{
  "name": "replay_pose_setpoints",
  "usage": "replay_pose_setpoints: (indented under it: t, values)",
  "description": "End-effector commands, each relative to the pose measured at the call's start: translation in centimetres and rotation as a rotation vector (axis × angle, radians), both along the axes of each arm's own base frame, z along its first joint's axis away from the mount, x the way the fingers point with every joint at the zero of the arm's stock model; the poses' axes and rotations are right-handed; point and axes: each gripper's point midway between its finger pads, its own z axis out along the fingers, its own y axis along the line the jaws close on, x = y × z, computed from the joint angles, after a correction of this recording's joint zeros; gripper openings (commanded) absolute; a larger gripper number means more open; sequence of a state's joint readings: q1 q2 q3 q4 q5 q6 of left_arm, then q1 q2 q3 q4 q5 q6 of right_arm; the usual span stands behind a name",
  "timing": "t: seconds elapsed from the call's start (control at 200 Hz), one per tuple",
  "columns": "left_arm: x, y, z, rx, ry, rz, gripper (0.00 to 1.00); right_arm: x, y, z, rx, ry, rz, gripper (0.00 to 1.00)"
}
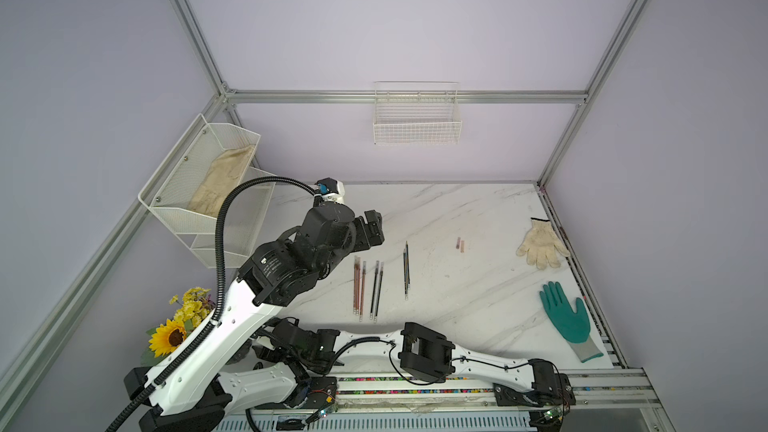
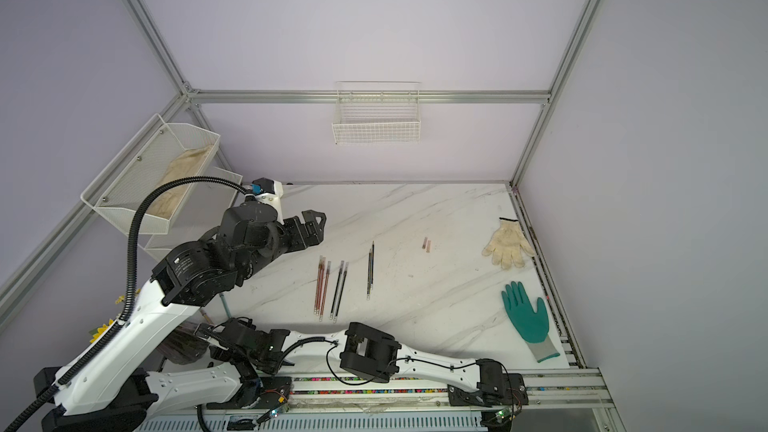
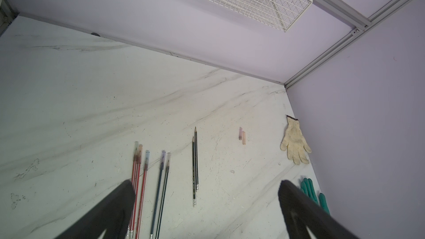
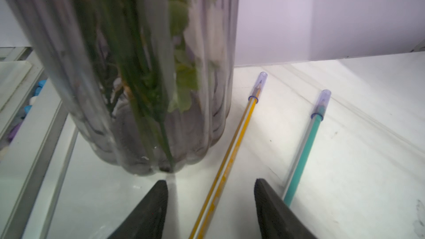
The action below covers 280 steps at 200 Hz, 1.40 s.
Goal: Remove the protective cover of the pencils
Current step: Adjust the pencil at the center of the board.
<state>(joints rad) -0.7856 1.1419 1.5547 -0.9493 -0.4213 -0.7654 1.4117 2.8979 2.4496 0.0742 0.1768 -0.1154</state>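
Three groups of pencils lie mid-table: a red-brown set (image 1: 358, 288) and a dark pair (image 1: 377, 290) with clear covers on their tips, and a bare black pair (image 1: 406, 270). Two loose covers (image 1: 460, 244) lie further right. My left gripper (image 3: 205, 183) hangs open above the table, holding nothing. My right gripper (image 4: 210, 182) sits low at the front left, jaws apart, straddling a yellow pencil (image 4: 230, 157) without touching it. That pencil wears a clear cover (image 4: 259, 86). A teal pencil (image 4: 303, 155), also covered (image 4: 323, 102), lies just outside one finger.
A ribbed glass vase (image 4: 138, 77) with flowers (image 1: 170, 336) stands right beside the yellow pencil. A green glove (image 1: 567, 317) and a white glove (image 1: 542, 245) lie at the right edge. A wire basket (image 1: 417, 118) hangs on the back wall, a mesh shelf (image 1: 208, 176) on the left.
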Motion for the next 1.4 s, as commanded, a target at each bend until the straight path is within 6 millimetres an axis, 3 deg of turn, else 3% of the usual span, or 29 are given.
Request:
replay_pose_setpoints:
  t: [0.0,0.345,0.795,1.13,1.395]
  values:
    - [-0.1,0.3,0.0,-0.002,-0.019,-0.006,0.97,0.7,-0.9,-0.3,-0.045,-0.038,-0.076,0.58]
    - [-0.2,0.7,0.0,-0.002,-0.023,0.001,0.97,1.0,-1.0,0.5,-0.029,-0.044,-0.125,0.35]
    - [-0.1,0.6,0.1,-0.006,-0.022,-0.001,0.97,2.4,-1.8,1.0,0.000,0.008,-0.254,0.15]
    - [-0.1,0.5,-0.1,-0.005,-0.017,-0.005,0.97,2.3,-1.7,0.5,-0.004,0.034,-0.261,0.12]
    - [-0.1,0.5,0.0,-0.005,-0.020,-0.006,0.98,2.1,-2.0,0.0,-0.029,0.032,-0.245,0.22]
